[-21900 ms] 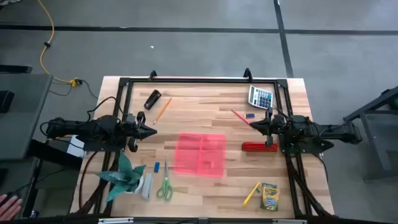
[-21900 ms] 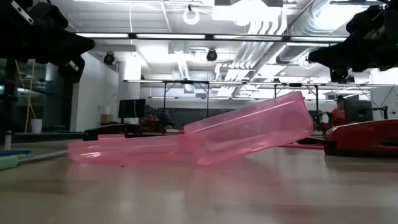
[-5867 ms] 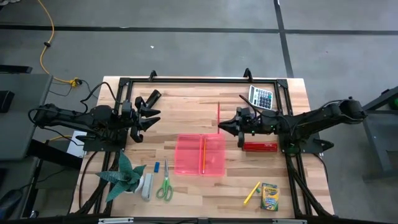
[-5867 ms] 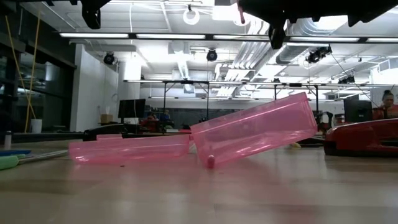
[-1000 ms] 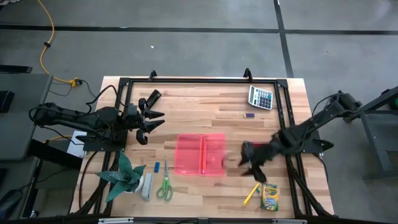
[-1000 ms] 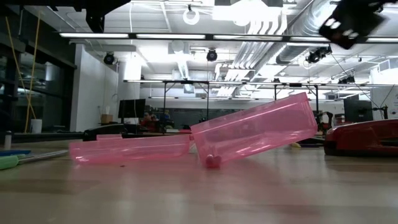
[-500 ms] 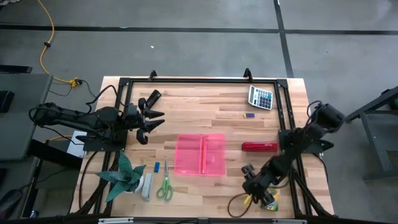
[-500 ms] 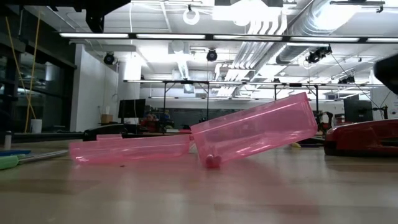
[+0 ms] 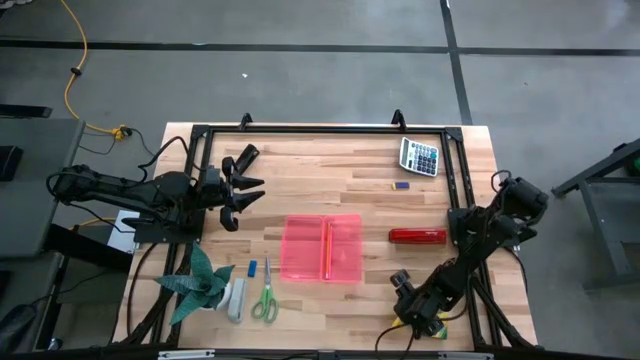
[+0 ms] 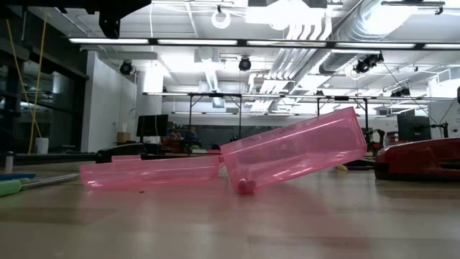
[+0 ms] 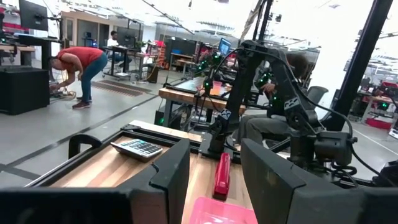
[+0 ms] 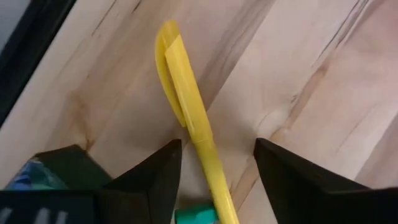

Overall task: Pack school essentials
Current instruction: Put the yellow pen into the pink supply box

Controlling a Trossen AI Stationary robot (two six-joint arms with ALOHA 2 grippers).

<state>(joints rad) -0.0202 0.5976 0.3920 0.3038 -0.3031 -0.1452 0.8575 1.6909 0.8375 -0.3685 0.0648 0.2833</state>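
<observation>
One yellow marker (image 12: 189, 118) is lying on the table's near right corner, between the spread fingers of the right gripper (image 9: 421, 318), which is reaching steeply down; one pink case (image 9: 322, 247) is lying open mid-table; the left gripper (image 9: 243, 191) is hovering partly open, level, at the left.
</observation>
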